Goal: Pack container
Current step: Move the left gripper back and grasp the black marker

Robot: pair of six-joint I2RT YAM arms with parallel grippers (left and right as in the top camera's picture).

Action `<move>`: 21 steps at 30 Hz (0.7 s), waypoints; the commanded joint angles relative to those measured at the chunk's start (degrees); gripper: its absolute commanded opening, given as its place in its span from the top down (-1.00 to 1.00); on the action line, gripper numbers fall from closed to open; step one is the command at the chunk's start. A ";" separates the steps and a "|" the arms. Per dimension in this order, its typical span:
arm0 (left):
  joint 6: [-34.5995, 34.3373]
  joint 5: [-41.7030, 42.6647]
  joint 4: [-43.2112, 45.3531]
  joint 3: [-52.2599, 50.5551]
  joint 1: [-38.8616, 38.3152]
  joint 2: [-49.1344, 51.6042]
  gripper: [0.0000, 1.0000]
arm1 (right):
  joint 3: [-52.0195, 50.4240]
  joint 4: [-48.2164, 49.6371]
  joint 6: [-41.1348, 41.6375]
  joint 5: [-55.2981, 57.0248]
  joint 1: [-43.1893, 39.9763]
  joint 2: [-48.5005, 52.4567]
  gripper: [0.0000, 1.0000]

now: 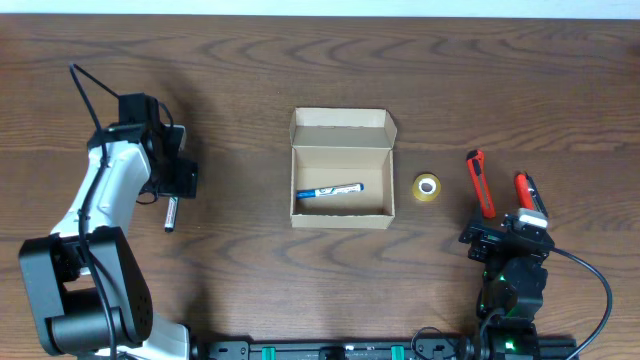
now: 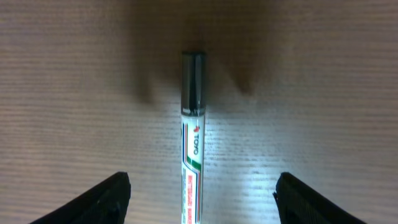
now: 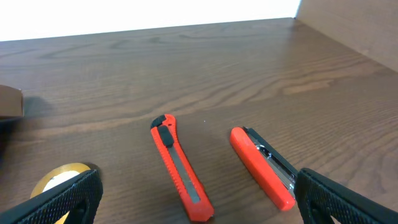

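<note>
On the middle of the table [image 1: 300,60] sits the container [image 1: 340,160], a tan box with its lid flap open. One blue pen [image 1: 330,189] lies inside it, so the packing seems to be started but far from done.

Four things are outside the box. A yellow tape roll [image 1: 427,187] lies just beside it on the right. A thin red cutter [image 1: 481,183] and a fat red cutter [image 1: 525,188] lie a bit farther right. A marker [image 2: 193,137] lies well apart on the left.

The left gripper [image 2: 199,202] hangs over that marker with its fingers [image 2: 106,199] wide apart, one on each side, holding nothing. The right gripper [image 3: 202,202] is spread open and empty, near the cutters. The lid is not shut yet.
</note>
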 commanded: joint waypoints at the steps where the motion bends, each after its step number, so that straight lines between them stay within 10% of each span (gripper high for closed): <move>1: -0.72 -0.20 1.99 -2.58 1.53 -0.07 -0.48 | 0.31 -0.55 0.79 0.59 -0.55 -0.02 -0.98; 21: -0.24 6.05 5.70 -3.48 3.26 9.79 -0.43 | 0.31 -0.52 0.79 -0.26 -0.52 -0.02 -0.99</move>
